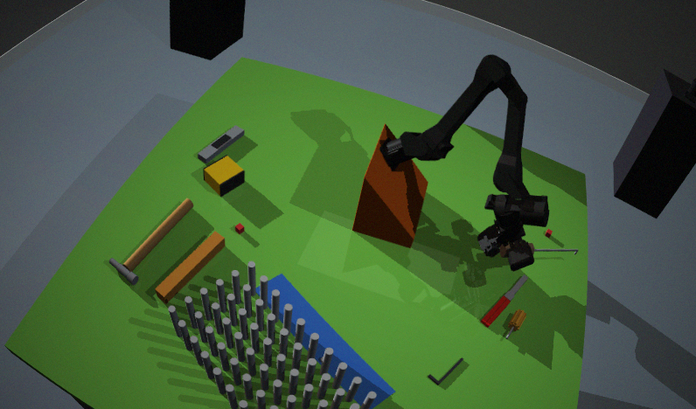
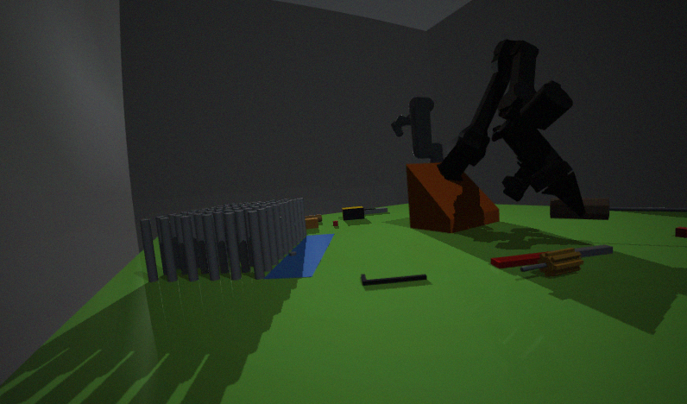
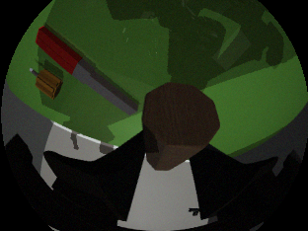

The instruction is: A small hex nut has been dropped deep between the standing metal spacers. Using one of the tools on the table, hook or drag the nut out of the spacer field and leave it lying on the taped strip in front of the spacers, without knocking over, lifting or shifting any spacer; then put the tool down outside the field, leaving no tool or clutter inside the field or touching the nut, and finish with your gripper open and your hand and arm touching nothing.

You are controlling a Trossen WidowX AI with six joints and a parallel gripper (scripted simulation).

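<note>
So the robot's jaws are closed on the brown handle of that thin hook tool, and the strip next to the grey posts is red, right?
Not quite. The gripper does clamp the hook tool by its brown handle, but the strip beside the grey posts is blue, as the top view shows.
</note>
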